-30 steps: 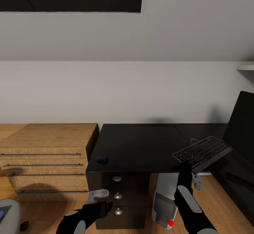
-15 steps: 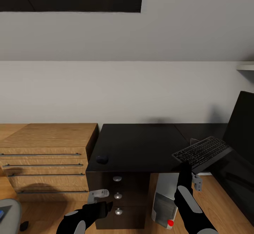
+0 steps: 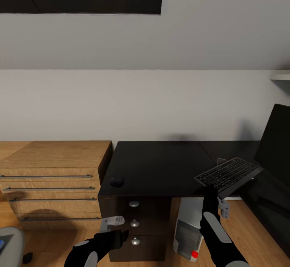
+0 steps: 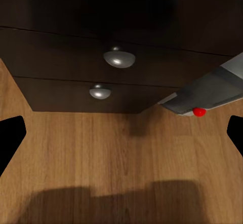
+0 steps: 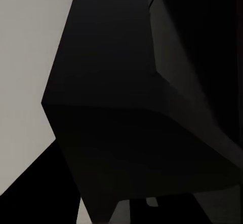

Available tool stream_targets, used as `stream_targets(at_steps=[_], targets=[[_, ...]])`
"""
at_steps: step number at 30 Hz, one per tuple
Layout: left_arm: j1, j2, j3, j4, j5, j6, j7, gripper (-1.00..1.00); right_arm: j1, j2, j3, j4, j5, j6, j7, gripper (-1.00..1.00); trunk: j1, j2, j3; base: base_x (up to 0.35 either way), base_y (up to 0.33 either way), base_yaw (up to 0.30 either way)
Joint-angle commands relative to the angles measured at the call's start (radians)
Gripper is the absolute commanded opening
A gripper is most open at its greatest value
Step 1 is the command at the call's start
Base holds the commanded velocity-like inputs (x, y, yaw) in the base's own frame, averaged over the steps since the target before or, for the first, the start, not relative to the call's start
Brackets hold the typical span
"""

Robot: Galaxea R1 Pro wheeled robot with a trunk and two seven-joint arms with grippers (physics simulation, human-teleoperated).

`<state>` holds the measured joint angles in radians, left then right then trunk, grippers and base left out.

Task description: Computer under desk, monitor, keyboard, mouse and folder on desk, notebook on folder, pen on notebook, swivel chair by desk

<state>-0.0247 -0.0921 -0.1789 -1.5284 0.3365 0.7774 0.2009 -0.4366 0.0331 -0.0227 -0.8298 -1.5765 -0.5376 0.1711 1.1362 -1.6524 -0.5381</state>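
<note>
Right end effector, black with a grey-white forearm shell, grips the near edge of the flat black rectangular keyboard with dark matte keys and thin grey rim, holding it tilted in the air at the 3 o'clock end of the worktop, just off the front edge and not yet laid down. Left end effector, black fingers spread apart and empty, hangs low at 7 o'clock before the dark drawer fronts with round brushed-metal knobs.

Progress, as judged from the layout: the small silver-grey tower computer with black front panel and red light stands on the wood-grain floor under the long desk, whose glossy black top is bare in the middle. The small rounded black mouse lies on that worktop near its 8 o'clock corner. The large wide black monitor, smooth and flat, stands at 3 o'clock, its base hidden. The grey padded swivel chair shows as a seat corner at 8 o'clock, well apart from the desk, with a sliver of the bright blue folder on it.

Remaining: set the keyboard beside the monitor, bring the mouse alongside, stack folder, notebook and pen, then move the chair.
</note>
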Motion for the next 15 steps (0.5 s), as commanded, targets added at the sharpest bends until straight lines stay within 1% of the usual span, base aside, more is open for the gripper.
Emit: stream_targets(at_steps=[1, 8, 10, 14, 15], targets=[[0.0, 0.0, -0.001, -0.001, 0.011, 0.003, 0.009, 1.0, -0.001, 0.001, -0.001, 0.0, -0.01, -0.001, 0.007, -1.0, 0.0, -0.001, -0.001, 0.0, 0.0, 0.0], [-0.001, 0.0, -0.001, -0.001, 0.01, 0.003, 0.009, 1.0, -0.001, -0.001, 0.002, -0.001, -0.01, 0.008, -0.001, -1.0, 0.0, -0.001, -0.001, 0.0, 0.0, 0.0], [-0.001, 0.001, -0.001, -0.002, 0.01, 0.003, 0.009, 1.0, -0.001, -0.001, 0.004, -0.002, -0.01, 0.031, -0.003, -1.0, 0.0, -0.001, -0.001, 0.0, 0.0, 0.0], [0.0, 0.0, -0.001, -0.002, 0.009, 0.004, 0.009, 1.0, -0.001, -0.001, 0.005, -0.003, -0.008, 0.114, -0.004, -1.0, 0.0, -0.001, -0.001, 0.0, 0.0, 0.0], [-0.001, 0.0, -0.001, -0.002, 0.009, 0.004, 0.009, 1.0, -0.001, -0.001, 0.005, -0.003, -0.008, 0.121, -0.004, -1.0, 0.0, -0.001, -0.001, 0.0, 0.0, 0.0]])
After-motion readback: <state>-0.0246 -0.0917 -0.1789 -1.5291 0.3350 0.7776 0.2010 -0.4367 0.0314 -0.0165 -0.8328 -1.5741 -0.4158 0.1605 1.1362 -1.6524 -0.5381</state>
